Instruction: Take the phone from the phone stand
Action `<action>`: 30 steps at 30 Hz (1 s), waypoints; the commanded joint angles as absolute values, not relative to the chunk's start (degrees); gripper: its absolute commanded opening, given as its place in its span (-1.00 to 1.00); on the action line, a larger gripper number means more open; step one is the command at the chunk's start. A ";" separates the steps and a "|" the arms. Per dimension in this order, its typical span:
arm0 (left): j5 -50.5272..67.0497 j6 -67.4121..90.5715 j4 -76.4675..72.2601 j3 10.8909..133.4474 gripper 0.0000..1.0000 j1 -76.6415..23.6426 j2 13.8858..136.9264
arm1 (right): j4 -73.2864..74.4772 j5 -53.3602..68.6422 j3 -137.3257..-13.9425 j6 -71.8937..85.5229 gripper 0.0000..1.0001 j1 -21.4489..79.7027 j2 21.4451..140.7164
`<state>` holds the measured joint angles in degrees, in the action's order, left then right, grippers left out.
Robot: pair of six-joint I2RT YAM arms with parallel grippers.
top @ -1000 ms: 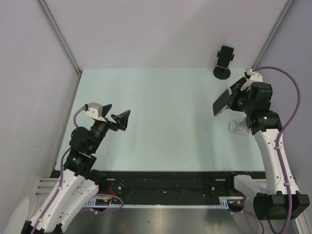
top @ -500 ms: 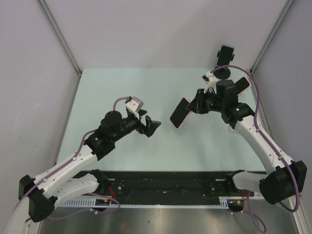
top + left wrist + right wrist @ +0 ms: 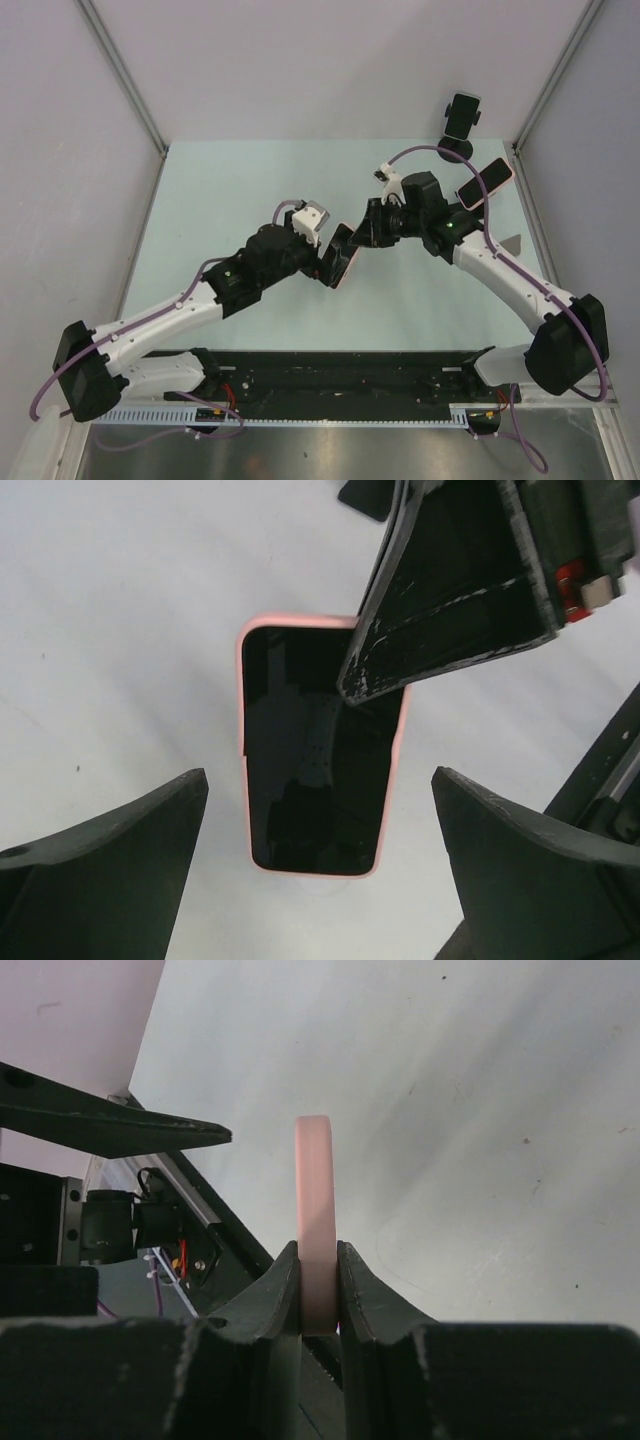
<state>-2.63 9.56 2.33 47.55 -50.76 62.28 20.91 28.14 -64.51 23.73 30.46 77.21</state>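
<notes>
The phone [image 3: 345, 264], black screen in a pink case, is held over the middle of the table. My right gripper [image 3: 362, 235] is shut on its upper end. In the right wrist view the phone [image 3: 316, 1200] stands edge-on, clamped between the fingers of the right gripper [image 3: 318, 1260]. My left gripper [image 3: 330, 262] is open. In the left wrist view the left gripper [image 3: 318, 776] has its fingers on either side of the lower end of the phone [image 3: 310, 780], not touching it. A right finger [image 3: 450, 590] covers the phone's top right corner.
A black phone stand [image 3: 460, 120] with a clamp stands at the back right by the wall. A second pink-edged phone [image 3: 487, 183] sits tilted near the right edge, behind my right arm. The black rail [image 3: 340, 375] runs along the near edge.
My right gripper has carried the phone left from the right edge to the table's middle. My left arm has reached right, and its open jaws now straddle the phone's lower end.
</notes>
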 commanded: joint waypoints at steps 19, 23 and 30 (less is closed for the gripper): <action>-2.90 11.78 17.31 58.80 0.99 -51.59 72.33 | 14.15 35.24 -65.48 29.27 -1.00 31.82 80.33; -2.55 11.08 17.58 58.62 1.00 -51.59 72.68 | 13.89 35.77 -65.48 29.53 -1.00 31.82 80.51; -4.30 10.46 17.58 57.92 1.00 -51.59 72.86 | 13.18 36.74 -65.48 29.97 -1.00 31.90 80.42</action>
